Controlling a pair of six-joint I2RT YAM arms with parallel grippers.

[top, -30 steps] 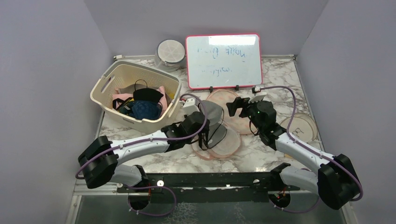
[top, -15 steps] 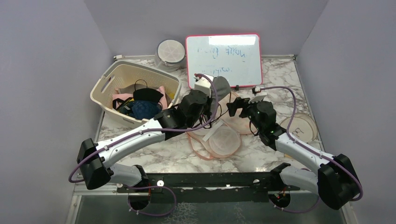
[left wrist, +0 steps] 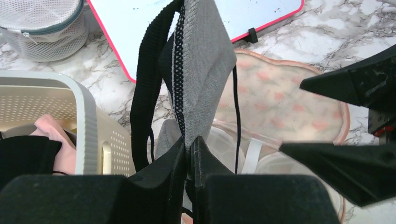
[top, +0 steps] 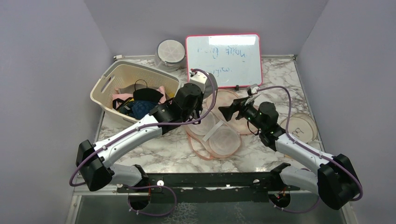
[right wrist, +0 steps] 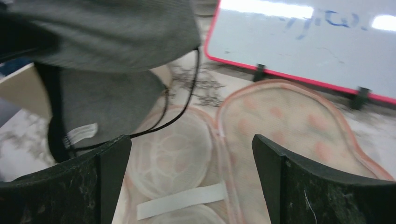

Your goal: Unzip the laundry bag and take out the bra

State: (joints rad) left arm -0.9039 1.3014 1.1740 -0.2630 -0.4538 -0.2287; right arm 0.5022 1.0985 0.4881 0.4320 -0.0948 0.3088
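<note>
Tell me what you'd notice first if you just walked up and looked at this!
First comes the grey bra with black straps, dangling in mid-air from the shut left tool. Below it the peach laundry bag lies wide open on the marble, with the right tool open over it. Behind stand a red-framed whiteboard and, at the left, a cream basket of clothes.

1. No word, number or brand can be made out in any view.
2. Whiteboard (top: 224, 60): blue handwriting in about two lines, one near the top right and one lower towards the middle; the strokes are too small and faint from above, and smeared by blur in the right wrist view; no letter is certain.
3. Tag (right wrist: 80, 134) on the bra (right wrist: 116, 28): small and white; its edge shows dark marks, too blurred to read.
</note>
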